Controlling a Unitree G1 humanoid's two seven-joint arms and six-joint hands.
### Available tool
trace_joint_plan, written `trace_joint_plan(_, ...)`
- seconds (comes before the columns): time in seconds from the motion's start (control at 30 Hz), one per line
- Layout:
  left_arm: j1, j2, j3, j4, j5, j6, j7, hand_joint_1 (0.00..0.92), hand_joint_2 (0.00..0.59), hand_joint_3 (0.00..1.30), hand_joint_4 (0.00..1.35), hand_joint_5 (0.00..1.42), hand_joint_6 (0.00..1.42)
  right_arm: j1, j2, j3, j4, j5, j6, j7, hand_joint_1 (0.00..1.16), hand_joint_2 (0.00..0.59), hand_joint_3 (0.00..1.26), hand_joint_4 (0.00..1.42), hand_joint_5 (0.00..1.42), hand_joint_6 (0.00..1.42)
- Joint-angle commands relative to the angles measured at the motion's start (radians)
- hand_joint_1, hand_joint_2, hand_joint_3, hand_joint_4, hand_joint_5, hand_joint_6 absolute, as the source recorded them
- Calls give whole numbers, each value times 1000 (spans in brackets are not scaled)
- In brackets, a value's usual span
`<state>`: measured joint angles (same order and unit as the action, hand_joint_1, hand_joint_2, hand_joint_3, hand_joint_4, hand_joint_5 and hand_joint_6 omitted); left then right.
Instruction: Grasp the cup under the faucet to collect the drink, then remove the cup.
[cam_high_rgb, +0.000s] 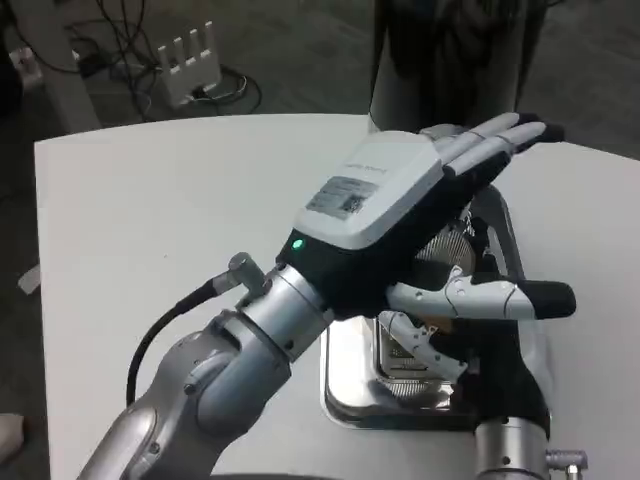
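Your left robot hand (400, 195) is reaching across the white bench (130, 230), its fingers stretched out flat and a little apart, holding nothing. It is hanging over the shiny metal tray (345, 385), likely because the cup belongs there under the faucet. Your right robot hand (470, 305) is sitting low by the tray, under the left one. You cannot tell if its fingers are closing on anything. The cup is hiding beneath the hands, so you cannot see it clearly.
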<state>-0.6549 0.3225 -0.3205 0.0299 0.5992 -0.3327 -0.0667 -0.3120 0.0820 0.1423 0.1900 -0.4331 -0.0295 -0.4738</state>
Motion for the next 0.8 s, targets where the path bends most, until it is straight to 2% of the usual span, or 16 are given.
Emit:
trace_joint_plan(0.03,6,9,-10,30,15,5,-26,0,81,174,102,212,155,-28,39,10,18,-5,-2,-43,805,174,97,193,225,255)
trace_joint_plan(0.17,7,12,0,26,9,5,-27,0,81,174,102,212,155,-43,42,8,51,3,-10,-69,818,171,160,323,365,328)
trace_joint_plan(0.37,42,6,36,13,-64,10,-41,0,83,166,75,195,159,-32,50,14,48,-10,-16,-130,867,161,407,563,658,519)
trace_joint_plan(0.43,62,-3,54,7,-118,20,-52,0,84,141,29,170,159,-26,45,24,35,-19,-16,-135,901,158,523,694,795,662)
trace_joint_plan(0.6,87,-16,82,-10,-181,39,-69,0,78,115,0,144,160,-4,35,45,-4,-45,-15,-143,923,151,669,811,973,942)
trace_joint_plan(0.67,95,-15,88,-25,-187,43,-69,0,77,111,0,143,158,15,32,55,-31,-60,-18,-146,927,135,731,867,1064,1141)
trace_joint_plan(0.8,125,-14,100,-72,-198,49,-65,0,77,105,0,129,148,52,26,67,-67,-73,-24,-143,931,127,775,915,1129,1271)
